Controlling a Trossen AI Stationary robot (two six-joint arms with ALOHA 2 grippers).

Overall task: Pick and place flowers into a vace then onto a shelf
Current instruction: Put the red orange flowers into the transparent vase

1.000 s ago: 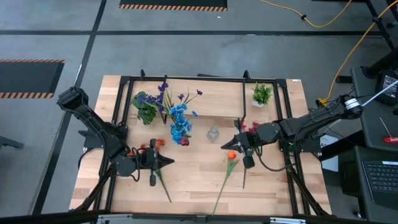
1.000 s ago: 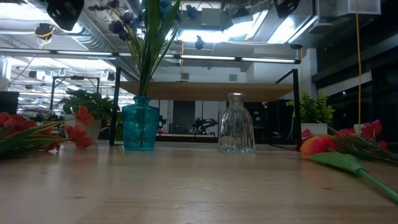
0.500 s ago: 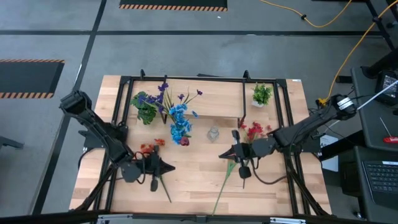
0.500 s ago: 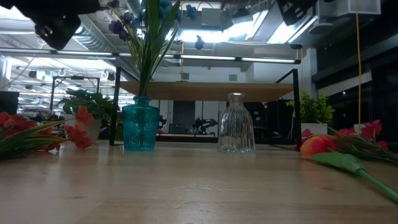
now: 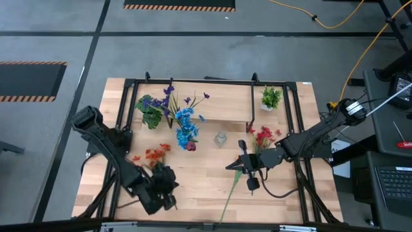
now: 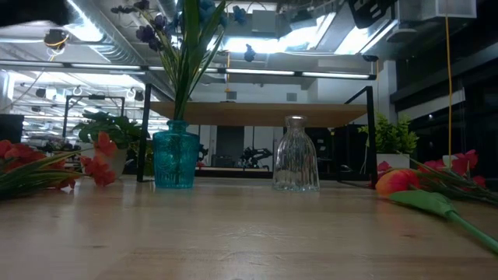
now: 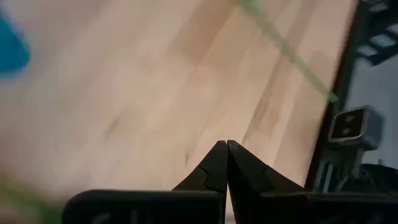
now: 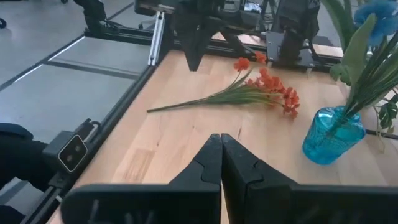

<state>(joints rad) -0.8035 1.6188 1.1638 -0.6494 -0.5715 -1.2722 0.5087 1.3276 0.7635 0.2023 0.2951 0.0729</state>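
Grippers both closed, empty — your right gripper sat nearest the orange bud, stem running toward the desk front edge.

Wooden counter carries blue vase with flowers, clear glass vase, loose red spray, orange bud stem, red spray, two potted plants, shelf.

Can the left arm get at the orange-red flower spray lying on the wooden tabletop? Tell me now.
Probably yes. The orange-red flower spray lies flat on bare wood beside the left end effector, which is shut and empty. Nothing stands between them; the blue glass vase sits farther back. It must open first.
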